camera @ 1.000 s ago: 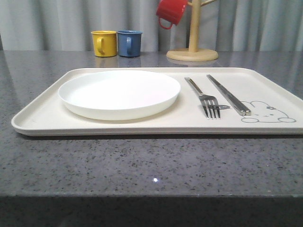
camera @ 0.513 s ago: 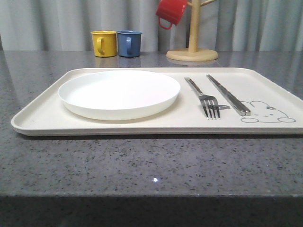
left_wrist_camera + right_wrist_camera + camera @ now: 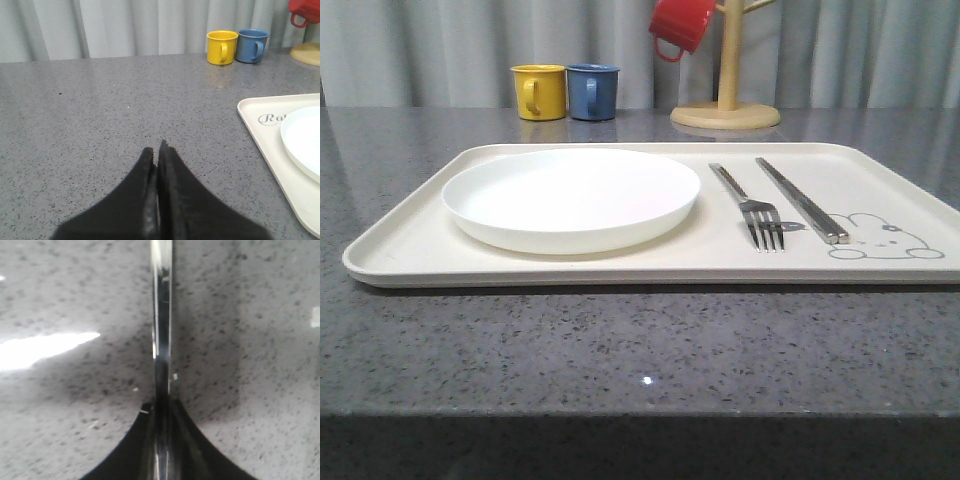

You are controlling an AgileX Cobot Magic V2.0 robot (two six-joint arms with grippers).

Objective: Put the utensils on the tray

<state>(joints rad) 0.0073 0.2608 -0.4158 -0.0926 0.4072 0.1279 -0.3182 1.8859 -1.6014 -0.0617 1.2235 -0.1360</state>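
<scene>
My left gripper hangs over the bare grey counter with its fingers pressed together on nothing; off to its right lies the cream tray, the white plate resting inside the rim; beyond the fingertips stand the yellow mug and blue mug. My right gripper is clamped on a slim steel handle, the spoon, which runs straight out past my fingertips above the speckled counter. On the tray, the fork and knife lie side by side beside the plate.
</scene>
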